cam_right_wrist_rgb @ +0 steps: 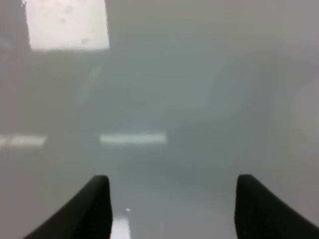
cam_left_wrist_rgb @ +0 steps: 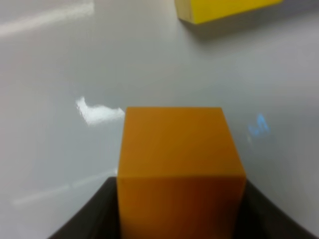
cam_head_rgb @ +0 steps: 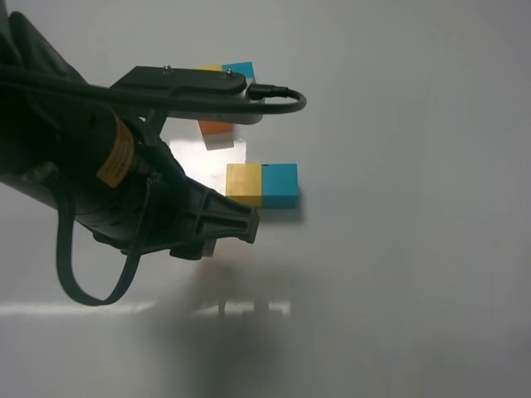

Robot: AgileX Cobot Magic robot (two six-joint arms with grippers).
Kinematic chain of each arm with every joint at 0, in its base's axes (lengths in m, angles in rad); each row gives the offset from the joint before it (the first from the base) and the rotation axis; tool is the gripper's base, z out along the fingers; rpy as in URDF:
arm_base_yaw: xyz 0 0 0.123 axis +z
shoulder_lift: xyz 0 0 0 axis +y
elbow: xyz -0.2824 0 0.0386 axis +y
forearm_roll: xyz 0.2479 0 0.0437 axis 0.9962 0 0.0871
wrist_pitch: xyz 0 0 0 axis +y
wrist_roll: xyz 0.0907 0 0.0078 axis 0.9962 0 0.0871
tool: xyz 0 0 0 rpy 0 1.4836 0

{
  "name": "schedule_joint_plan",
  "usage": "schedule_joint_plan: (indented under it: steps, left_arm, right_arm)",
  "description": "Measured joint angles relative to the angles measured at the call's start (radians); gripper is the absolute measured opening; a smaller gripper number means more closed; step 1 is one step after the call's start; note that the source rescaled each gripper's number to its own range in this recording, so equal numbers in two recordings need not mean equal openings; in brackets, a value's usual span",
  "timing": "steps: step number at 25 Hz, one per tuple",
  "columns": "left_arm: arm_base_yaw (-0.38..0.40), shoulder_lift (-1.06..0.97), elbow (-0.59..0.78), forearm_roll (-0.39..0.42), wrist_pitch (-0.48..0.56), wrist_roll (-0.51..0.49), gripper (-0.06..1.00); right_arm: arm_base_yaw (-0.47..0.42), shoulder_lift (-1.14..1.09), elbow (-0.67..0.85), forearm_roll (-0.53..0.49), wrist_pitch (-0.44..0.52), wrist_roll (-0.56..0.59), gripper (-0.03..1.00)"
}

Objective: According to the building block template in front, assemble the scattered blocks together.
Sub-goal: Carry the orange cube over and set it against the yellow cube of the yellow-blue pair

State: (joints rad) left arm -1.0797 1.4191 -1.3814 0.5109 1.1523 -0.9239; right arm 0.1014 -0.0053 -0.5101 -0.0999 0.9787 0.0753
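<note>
My left gripper (cam_left_wrist_rgb: 182, 204) is shut on the orange cube (cam_left_wrist_rgb: 179, 149), which fills the space between its dark fingers. The scattered yellow cube (cam_head_rgb: 245, 184) and teal cube (cam_head_rgb: 280, 184) sit side by side and touching on the white table, just beyond the left gripper; the yellow one also shows in the left wrist view (cam_left_wrist_rgb: 224, 9). The building block template (cam_head_rgb: 239, 70) lies at the back, yellow and teal on top and orange below, partly hidden by my left arm. In the exterior view the held orange cube is hidden under the arm. My right gripper (cam_right_wrist_rgb: 172, 209) is open and empty over bare table.
My left arm (cam_head_rgb: 124, 174) and its hanging cable loop (cam_head_rgb: 83, 286) cover the left part of the table (cam_head_rgb: 415, 249). Bright glare patches lie on the table near the template and at the front.
</note>
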Motion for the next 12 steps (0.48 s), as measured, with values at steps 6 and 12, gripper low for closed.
schedule_joint_plan:
  steps: [6, 12]
  left_arm:
    - [0.0, 0.0, 0.0, -0.028, 0.003, -0.059, 0.22]
    - [0.0, 0.0, 0.0, -0.032, 0.007, -0.227, 0.22]
  right_arm:
    - [0.0, 0.0, 0.0, 0.0, 0.0, 0.0, 0.39]
    - [0.0, 0.0, 0.0, 0.0, 0.0, 0.0, 0.39]
